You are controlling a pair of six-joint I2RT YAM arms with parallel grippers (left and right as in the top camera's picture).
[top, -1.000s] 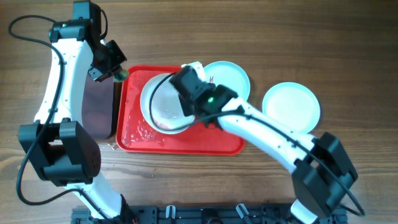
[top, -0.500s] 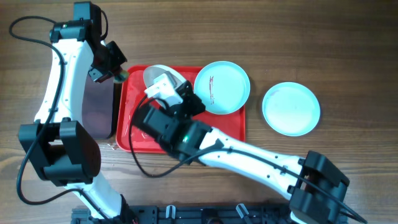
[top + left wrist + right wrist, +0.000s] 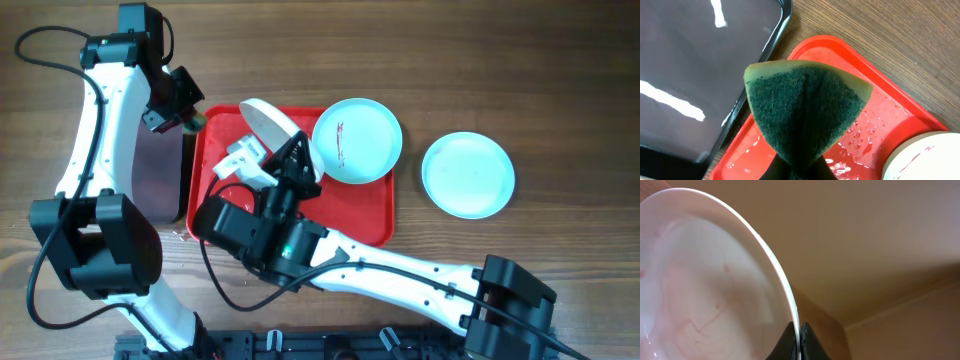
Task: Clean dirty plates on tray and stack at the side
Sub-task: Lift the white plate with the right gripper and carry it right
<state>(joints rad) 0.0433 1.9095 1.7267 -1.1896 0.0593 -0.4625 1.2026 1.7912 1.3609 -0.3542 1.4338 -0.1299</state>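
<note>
Wood table w/ large red rectangular plastic tray mid-frame; right gripper pinches rim of round white plate, tilted up over tray's top edge. Left gripper, upper left, clamps green scouring sponge. Scrub step, prob.: next, plate must go back down in tray.

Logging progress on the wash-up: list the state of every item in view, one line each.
Red tray: wet, water drops on it.
Held plate: white, lifted on edge over the red tray, rim pinched by the right gripper, faint pinkish marks.
Smeared plate: flat at the tray's far right corner, dark smear, untouched.
Third plate: flat on the table beside the tray, no smear visible.
Sponge: green, folded, pinched in the left gripper.
</note>
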